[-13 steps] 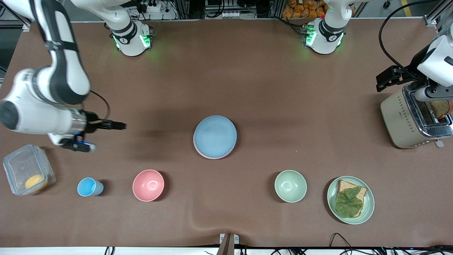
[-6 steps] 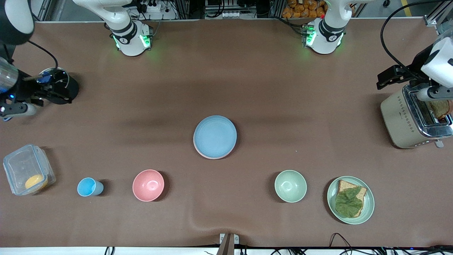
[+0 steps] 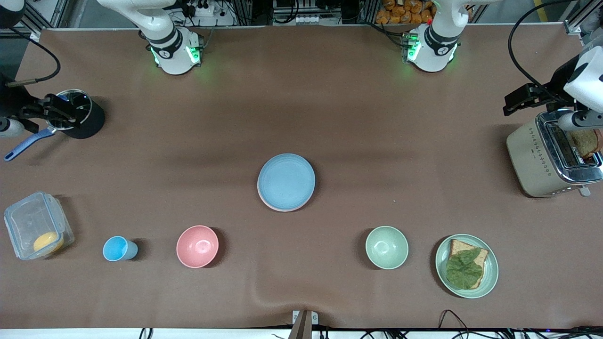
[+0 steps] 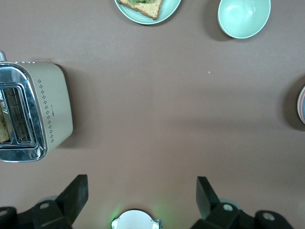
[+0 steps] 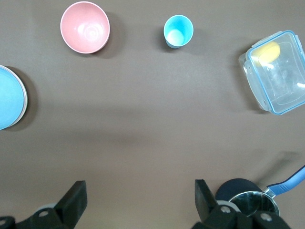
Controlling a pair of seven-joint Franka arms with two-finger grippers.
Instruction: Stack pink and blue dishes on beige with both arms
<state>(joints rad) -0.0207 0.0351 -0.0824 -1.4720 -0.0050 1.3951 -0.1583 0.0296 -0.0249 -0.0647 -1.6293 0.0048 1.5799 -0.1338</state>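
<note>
The light blue plate (image 3: 286, 180) lies in the middle of the table on top of the pink plate (image 3: 281, 207), of which only a thin rim shows. The beige plate is hidden; a pale edge (image 5: 25, 102) under the blue plate (image 5: 8, 103) is all the right wrist view gives. My right gripper (image 3: 56, 112) hangs open and empty over the black pot at the right arm's end, its fingers wide apart in its wrist view (image 5: 139, 198). My left gripper (image 3: 513, 101) is open and empty by the toaster (image 4: 141, 191). Both are well away from the stack.
Nearer the front camera stand a clear container (image 3: 37, 225) with a yellow item, a blue cup (image 3: 118, 248), a pink bowl (image 3: 197, 246), a green bowl (image 3: 387, 247) and a green plate (image 3: 490, 278) with bread and a leaf. A toaster (image 3: 541, 160) and a black pot (image 3: 80, 120) stand at the table's ends.
The right arm has swung to the table's edge over the pot. The left arm has barely moved. The plates are unchanged.
</note>
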